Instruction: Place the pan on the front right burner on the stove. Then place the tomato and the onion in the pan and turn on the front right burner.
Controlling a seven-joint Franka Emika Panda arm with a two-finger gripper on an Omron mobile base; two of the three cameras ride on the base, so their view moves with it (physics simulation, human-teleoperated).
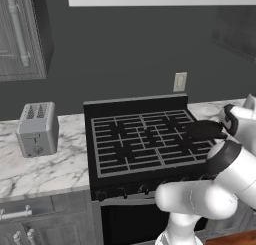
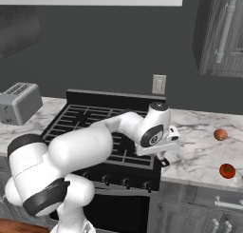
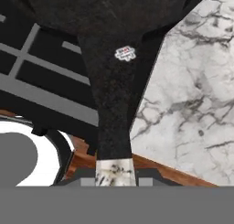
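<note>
The black pan (image 1: 201, 130) hangs over the right side of the stove (image 1: 140, 139), near the front right burner (image 1: 192, 150); I cannot tell whether it rests on the grate. My gripper (image 3: 115, 178) is shut on the pan's long handle (image 3: 109, 109), which runs up to the bowl (image 3: 109, 8). In the right base view the hand hides the pan, and only the handle tip (image 2: 164, 161) pokes out below the gripper (image 2: 159, 153). On the marble counter to the right lie the tan-orange onion (image 2: 219, 134) and, nearer the front edge, the bright red tomato (image 2: 227, 170).
A grey toaster (image 1: 37, 129) stands on the counter left of the stove. Small knobs (image 2: 125, 182) line the stove's front edge. A wall outlet (image 1: 179, 81) sits behind the stove, and dark cabinets (image 2: 223, 32) hang at the upper right.
</note>
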